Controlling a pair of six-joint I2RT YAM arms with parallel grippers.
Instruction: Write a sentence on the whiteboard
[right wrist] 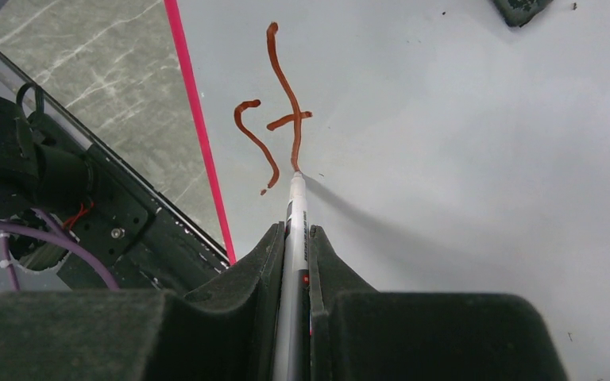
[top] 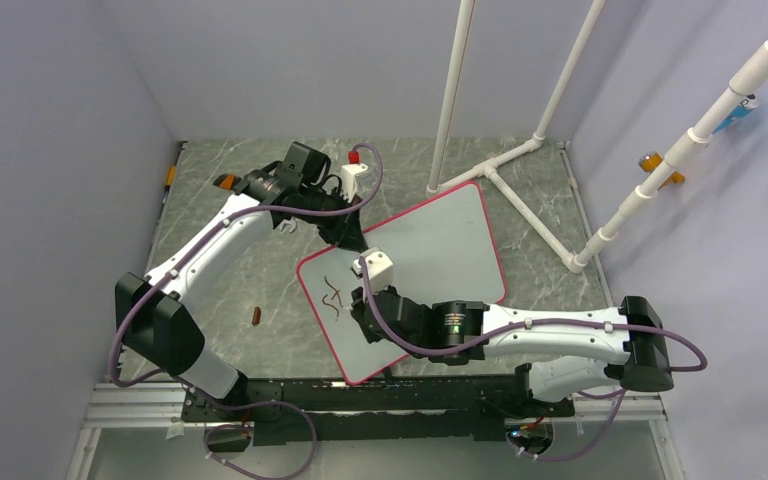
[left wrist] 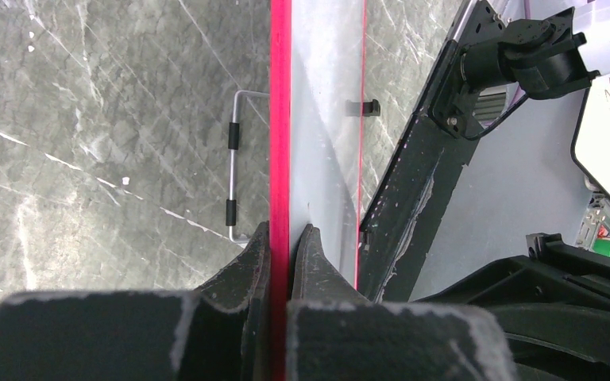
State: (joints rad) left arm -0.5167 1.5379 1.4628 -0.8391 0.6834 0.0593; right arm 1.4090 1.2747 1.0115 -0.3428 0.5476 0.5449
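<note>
The whiteboard [top: 440,240] lies tilted on the table, glossy white with a pink-red rim. My left gripper [top: 348,238] is shut on its far-left rim. In the left wrist view the fingers [left wrist: 280,232] clamp the red rim [left wrist: 279,119]. My right gripper [top: 357,300] is shut on a grey marker [right wrist: 295,202], tip down on the board [right wrist: 484,159]. Of the sentence, only two dark-red strokes [right wrist: 282,87] show, like an "s" and a "t". They also show in the top view [top: 332,295]. The marker tip touches the lower end of the second stroke.
A white pipe frame [top: 520,200] stands on the table behind and right of the board. A small brown object [top: 256,317] lies left of the board. A wire stand [left wrist: 233,175] shows under the board's edge. A black fingertip of my left gripper shows against the board.
</note>
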